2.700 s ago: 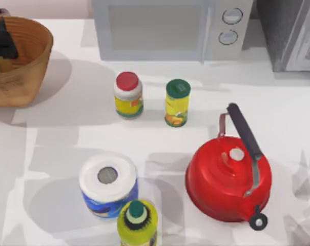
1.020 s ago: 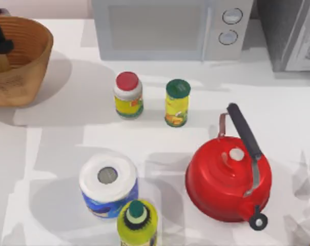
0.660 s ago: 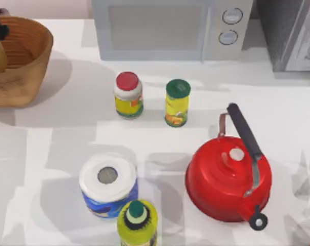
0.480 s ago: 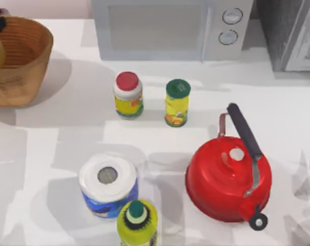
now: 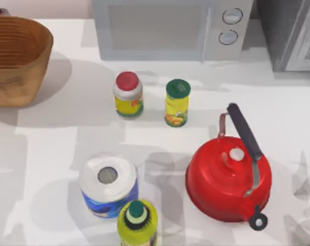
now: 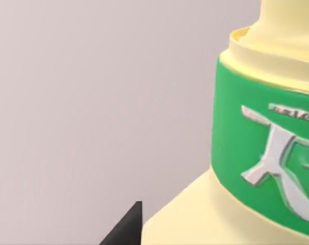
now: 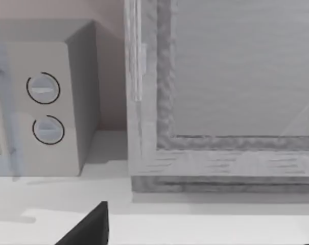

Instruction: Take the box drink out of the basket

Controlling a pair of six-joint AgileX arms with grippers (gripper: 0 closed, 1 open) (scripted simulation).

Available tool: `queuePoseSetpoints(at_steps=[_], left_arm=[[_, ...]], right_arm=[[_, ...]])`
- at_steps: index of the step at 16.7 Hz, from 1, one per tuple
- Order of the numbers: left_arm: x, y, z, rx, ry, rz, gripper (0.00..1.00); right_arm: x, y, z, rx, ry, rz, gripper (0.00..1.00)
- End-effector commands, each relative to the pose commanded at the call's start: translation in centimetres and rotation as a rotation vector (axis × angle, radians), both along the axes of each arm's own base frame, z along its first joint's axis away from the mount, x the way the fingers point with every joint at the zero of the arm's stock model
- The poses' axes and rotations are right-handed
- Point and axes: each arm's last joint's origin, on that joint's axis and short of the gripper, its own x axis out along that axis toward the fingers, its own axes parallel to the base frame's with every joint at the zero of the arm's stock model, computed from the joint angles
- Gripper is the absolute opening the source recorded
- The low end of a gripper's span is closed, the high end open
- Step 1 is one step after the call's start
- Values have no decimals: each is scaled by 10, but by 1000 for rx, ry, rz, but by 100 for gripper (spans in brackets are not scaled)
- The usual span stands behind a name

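The box drink [image 6: 256, 153] fills the near field of the left wrist view, pale yellow with a broad green band bearing a white mark, its upper part narrowing above the band. One dark fingertip [image 6: 124, 229] of the left gripper pokes in just beside its lower edge; whether the jaws pinch the carton or stand spread cannot be told. In the top view a sliver of the same pale yellow sits at the far left edge, above the rim of the basket [image 5: 21, 66], which stands at the counter's back left corner. The right wrist view faces a microwave [image 7: 42, 102] and a grey cabinet [image 7: 226, 92] at the back of the counter [image 5: 206, 138], one dark fingertip [image 7: 88, 227] of the right gripper showing; the state of its jaws cannot be told either.
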Motion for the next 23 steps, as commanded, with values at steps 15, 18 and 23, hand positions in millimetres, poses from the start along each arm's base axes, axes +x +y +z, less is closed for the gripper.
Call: queuePoseSetpoints(at_steps=[15,18,23], left_arm=[[-9,-1,56,-1,1,1,0],[-11,-1,55,1,6,2,0],[-59,-14,74,2,-8,2,0]], right_arm=[[0,0,0,0,0,0,100],[0,0,0,0,0,0,100],[0,0,0,0,0,0,100]])
